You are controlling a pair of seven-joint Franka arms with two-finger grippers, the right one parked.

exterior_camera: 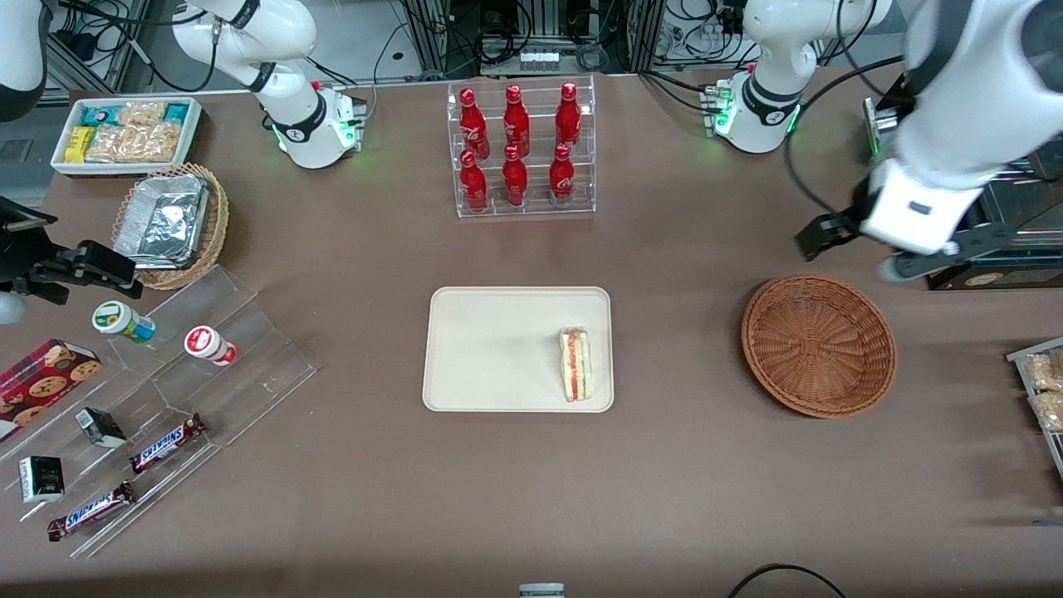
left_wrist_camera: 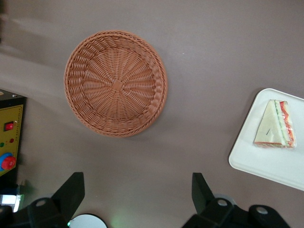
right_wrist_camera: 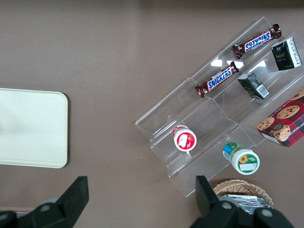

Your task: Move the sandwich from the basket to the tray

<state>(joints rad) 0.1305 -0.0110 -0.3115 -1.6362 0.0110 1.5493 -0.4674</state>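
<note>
The sandwich (exterior_camera: pixel 575 364) lies on the cream tray (exterior_camera: pixel 490 349), near the tray's edge that faces the basket. It also shows in the left wrist view (left_wrist_camera: pixel 275 124) on the tray (left_wrist_camera: pixel 266 164). The reddish-brown wicker basket (exterior_camera: pixel 818 345) stands empty on the table toward the working arm's end; it also shows in the left wrist view (left_wrist_camera: pixel 116 89). My left gripper (exterior_camera: pixel 855 249) is open and empty, raised above the table just farther from the front camera than the basket. Its jaws stand wide apart (left_wrist_camera: pixel 137 190).
A clear rack of red bottles (exterior_camera: pixel 523 149) stands farther from the front camera than the tray. Toward the parked arm's end are a tan basket with a foil container (exterior_camera: pixel 170 223), a white snack bin (exterior_camera: pixel 124 133) and a clear stepped stand (exterior_camera: pixel 166 399) with snacks. A dark box (exterior_camera: pixel 996 249) sits beside the left gripper.
</note>
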